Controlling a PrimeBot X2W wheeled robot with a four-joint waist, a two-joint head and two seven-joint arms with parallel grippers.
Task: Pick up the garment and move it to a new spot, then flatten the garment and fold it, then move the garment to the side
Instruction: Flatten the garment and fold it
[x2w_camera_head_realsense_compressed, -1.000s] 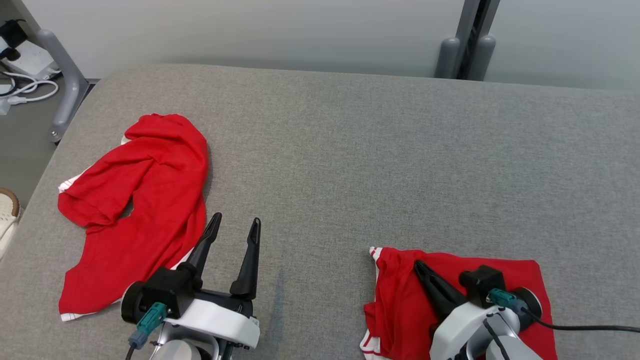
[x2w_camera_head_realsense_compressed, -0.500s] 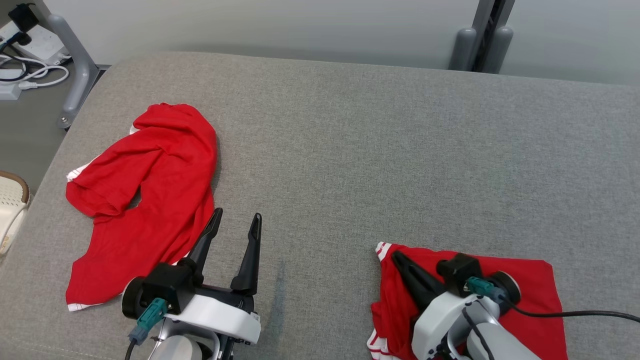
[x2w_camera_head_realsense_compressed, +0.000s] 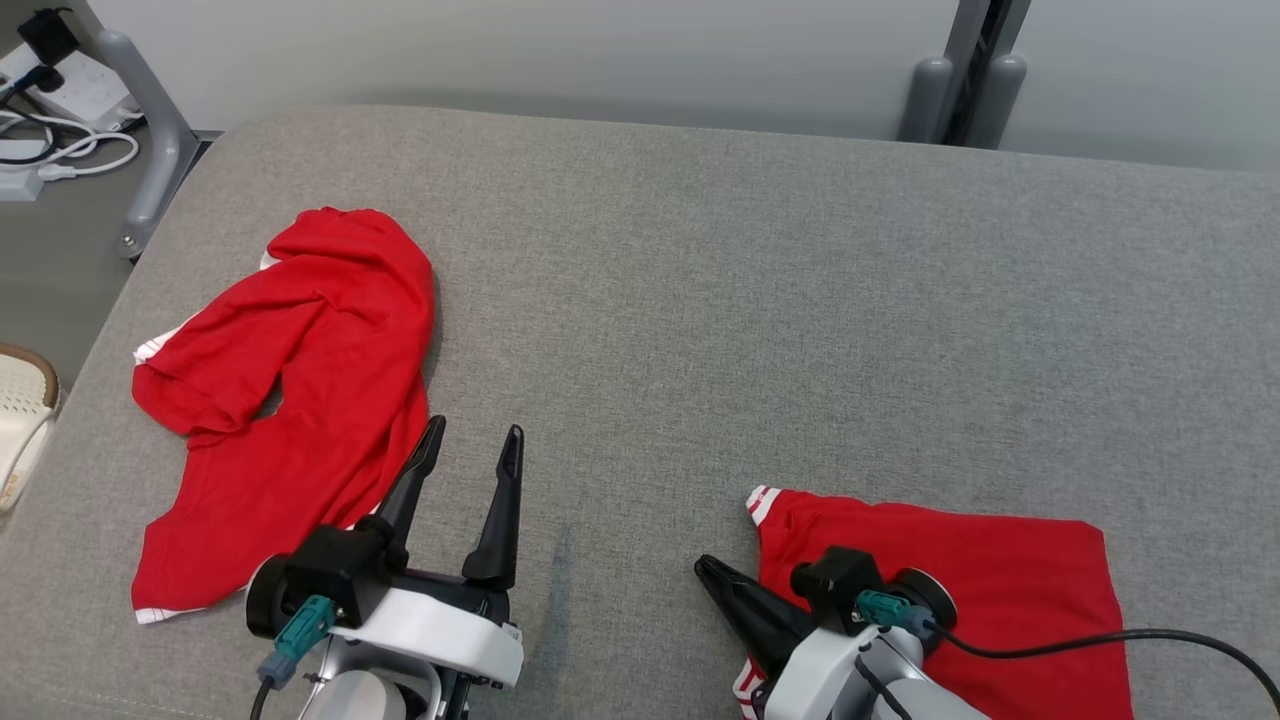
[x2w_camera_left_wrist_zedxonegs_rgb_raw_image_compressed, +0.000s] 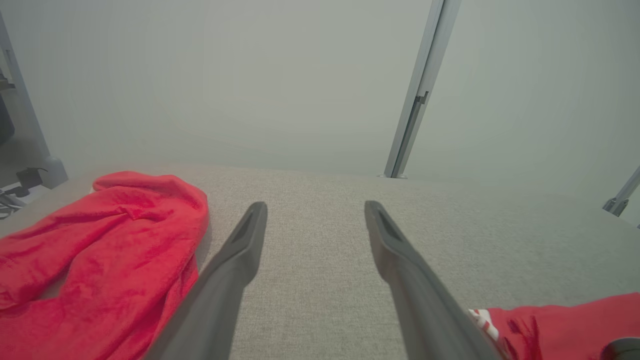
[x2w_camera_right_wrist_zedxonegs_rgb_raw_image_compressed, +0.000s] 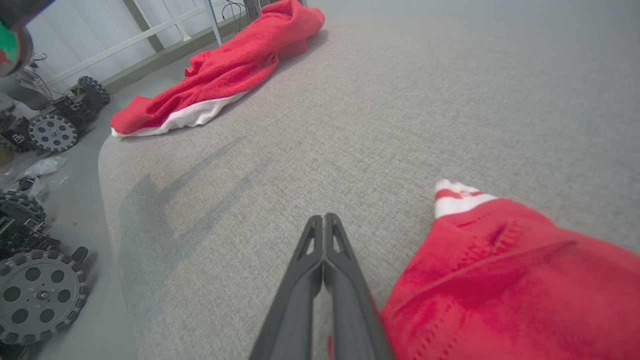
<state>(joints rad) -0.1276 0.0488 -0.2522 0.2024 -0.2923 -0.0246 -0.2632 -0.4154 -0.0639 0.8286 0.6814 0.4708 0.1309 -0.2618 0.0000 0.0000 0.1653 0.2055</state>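
A crumpled red garment (x2w_camera_head_realsense_compressed: 290, 400) with white trim lies on the left of the grey padded table (x2w_camera_head_realsense_compressed: 700, 300). My left gripper (x2w_camera_head_realsense_compressed: 472, 440) stands open just right of its lower edge, empty; the left wrist view shows this garment (x2w_camera_left_wrist_zedxonegs_rgb_raw_image_compressed: 100, 250) left of the spread gripper (x2w_camera_left_wrist_zedxonegs_rgb_raw_image_compressed: 315, 215). A folded red garment (x2w_camera_head_realsense_compressed: 980, 580) lies flat at the lower right. My right gripper (x2w_camera_head_realsense_compressed: 705, 568) is shut with nothing in it, its tip over bare table just left of the folded garment (x2w_camera_right_wrist_zedxonegs_rgb_raw_image_compressed: 500, 280). The right wrist view shows the gripper (x2w_camera_right_wrist_zedxonegs_rgb_raw_image_compressed: 323, 220) with both fingers pressed together, and the crumpled garment (x2w_camera_right_wrist_zedxonegs_rgb_raw_image_compressed: 235, 65) far off.
The table's left edge (x2w_camera_head_realsense_compressed: 80, 380) drops to the floor, where a metal leg (x2w_camera_head_realsense_compressed: 150, 130), cables (x2w_camera_head_realsense_compressed: 60, 160) and a pale shoe (x2w_camera_head_realsense_compressed: 20, 420) show. Wheeled parts (x2w_camera_right_wrist_zedxonegs_rgb_raw_image_compressed: 40, 295) lie on the floor. Grey posts (x2w_camera_head_realsense_compressed: 960, 90) stand behind the table's far edge.
My right gripper has swung left, off the top of the folded garment to its left edge, staying shut. The head camera shifted slightly early on. The left arm has not moved.
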